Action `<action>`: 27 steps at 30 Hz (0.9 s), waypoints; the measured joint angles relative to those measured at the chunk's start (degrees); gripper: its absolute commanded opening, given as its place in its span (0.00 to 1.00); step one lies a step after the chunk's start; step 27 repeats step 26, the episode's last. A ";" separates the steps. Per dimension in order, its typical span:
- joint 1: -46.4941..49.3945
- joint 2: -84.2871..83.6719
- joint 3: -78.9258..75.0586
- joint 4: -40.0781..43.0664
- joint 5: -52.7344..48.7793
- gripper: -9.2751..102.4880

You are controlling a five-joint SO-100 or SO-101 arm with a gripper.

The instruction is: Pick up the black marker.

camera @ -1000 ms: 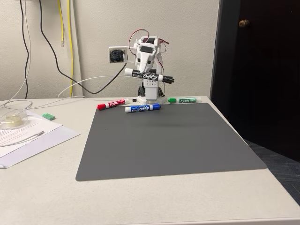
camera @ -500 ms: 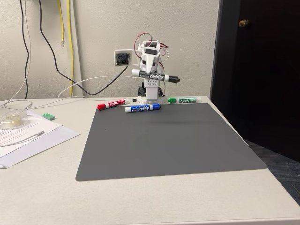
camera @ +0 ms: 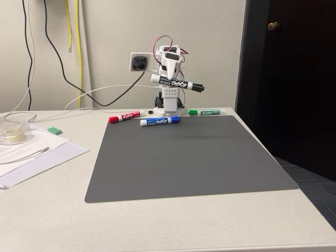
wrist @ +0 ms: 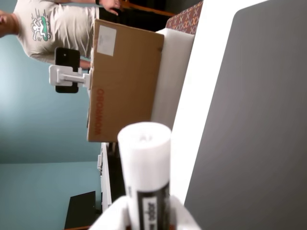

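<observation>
Your gripper (camera: 170, 77), clamped on the black marker (camera: 177, 83), has swung it right and slightly higher at upper centre, so it's picked up.

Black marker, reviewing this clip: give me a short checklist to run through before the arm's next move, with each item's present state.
1. Black marker held in the end effector: ok, clamped near its middle.
2. Marker clear of the table: ok, it is raised above the other markers.
3. Marker level: not ok, its capped end tilts down to the right in the fixed view.
4. Right marker chosen: ok; the red marker, blue marker and green marker lie on the table.
5. Grip firmness: cannot tell.
6. Grey mat free below for setting down: ok.
</observation>
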 measured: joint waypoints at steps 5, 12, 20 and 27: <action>0.00 0.00 0.00 0.00 0.00 0.08; 0.00 0.00 0.00 0.00 0.00 0.08; 1.41 0.00 0.00 1.05 -1.14 0.08; 1.32 0.00 0.00 1.14 -1.67 0.08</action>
